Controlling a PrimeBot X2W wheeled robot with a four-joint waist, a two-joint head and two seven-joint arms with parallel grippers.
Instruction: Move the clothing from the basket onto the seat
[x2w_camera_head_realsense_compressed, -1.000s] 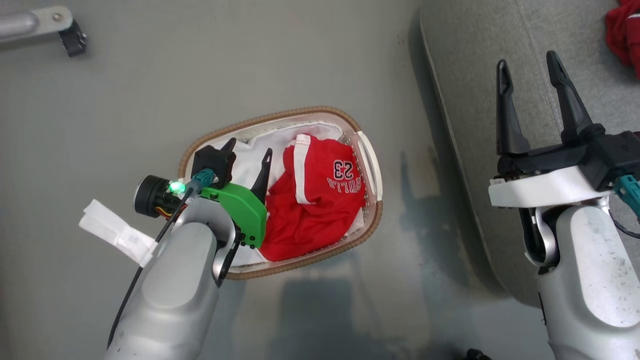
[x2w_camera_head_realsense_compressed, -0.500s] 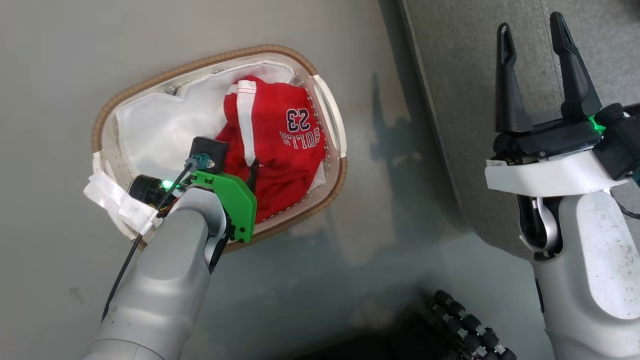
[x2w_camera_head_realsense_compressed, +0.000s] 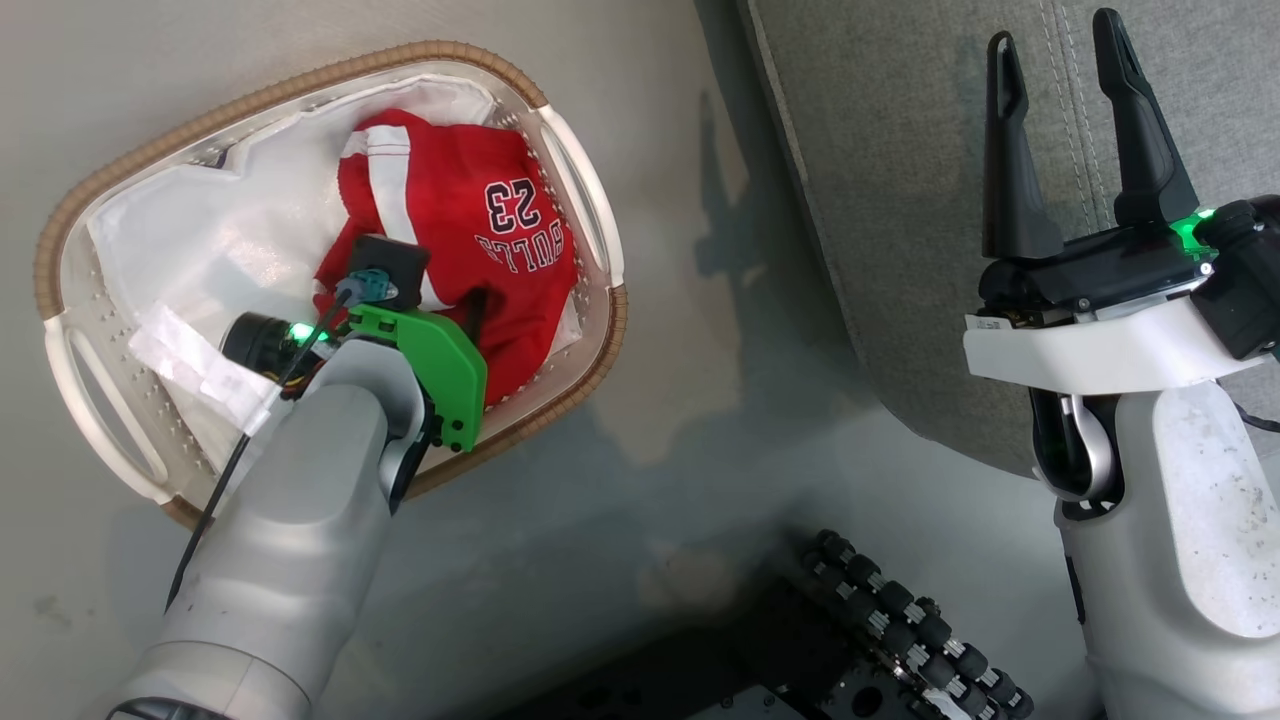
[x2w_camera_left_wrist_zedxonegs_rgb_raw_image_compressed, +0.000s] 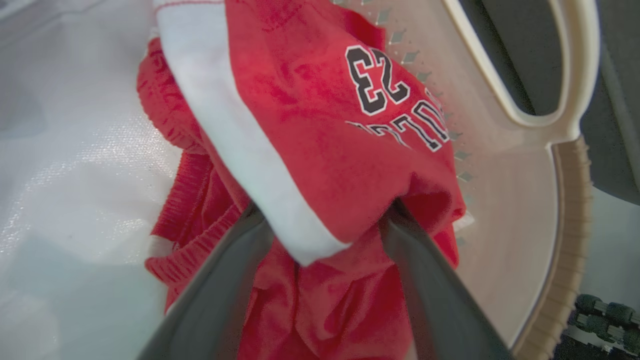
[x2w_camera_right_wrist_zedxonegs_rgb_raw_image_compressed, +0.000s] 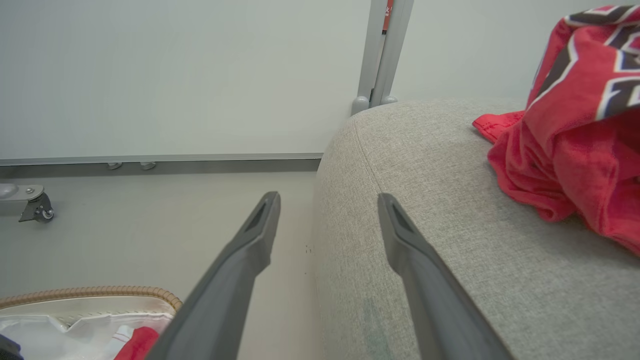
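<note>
Basket (x2w_camera_left_wrist_zedxonegs_rgb_raw_image_compressed: 505, 210) long axis diagonal, red garment (x2w_camera_head_realsense_compressed: 450, 210), 23 upside down, left fingers (x2w_camera_left_wrist_zedxonegs_rgb_raw_image_compressed: 215, 280) spread astride it, right fingers (x2w_camera_head_realsense_compressed: 1005, 150) spread

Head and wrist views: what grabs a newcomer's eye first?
The red garment marked 23, bunched in the white basket, with the left gripper open astride a fold. A second red garment lies on the grey seat; the right gripper hangs open to one side of it.

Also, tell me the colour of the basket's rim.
Brown: a woven rim on the white basket; clearest in the head view.
</note>
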